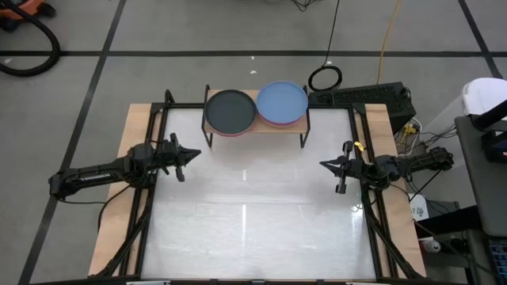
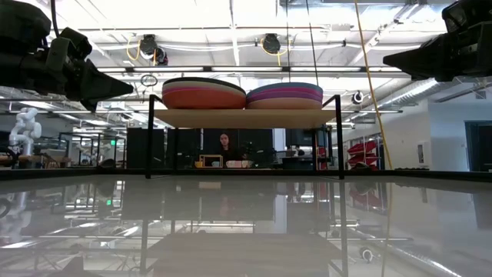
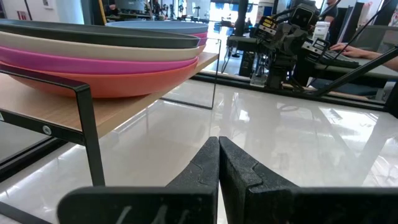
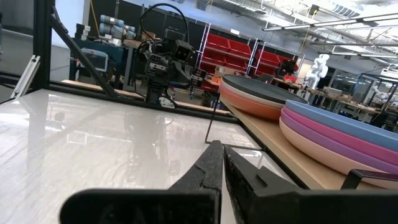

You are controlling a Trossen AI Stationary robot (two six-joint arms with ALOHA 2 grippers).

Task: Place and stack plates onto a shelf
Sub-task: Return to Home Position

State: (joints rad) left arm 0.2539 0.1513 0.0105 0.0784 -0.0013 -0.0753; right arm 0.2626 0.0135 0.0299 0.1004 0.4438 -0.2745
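Observation:
Two stacks of plates stand on the shelf [image 1: 255, 127] at the table's far edge. The left stack [image 1: 230, 111] has a black plate on top; the low view shows its beige, magenta and red plates [image 2: 201, 95] beneath. The right stack [image 1: 282, 102] is topped by a blue plate, over purple, magenta and light pink ones [image 4: 339, 138]. My left gripper [image 1: 196, 153] rests shut at the table's left side, level, well short of the shelf. My right gripper [image 1: 323, 165] rests shut at the right side, also apart from it.
The shelf stands on thin black legs [image 3: 93, 146] on the glossy white table top [image 1: 253, 222]. A black frame [image 1: 158, 111] runs round the table's edges. Beyond the far edge a person [image 2: 224, 144] sits in the room, with cables on the floor.

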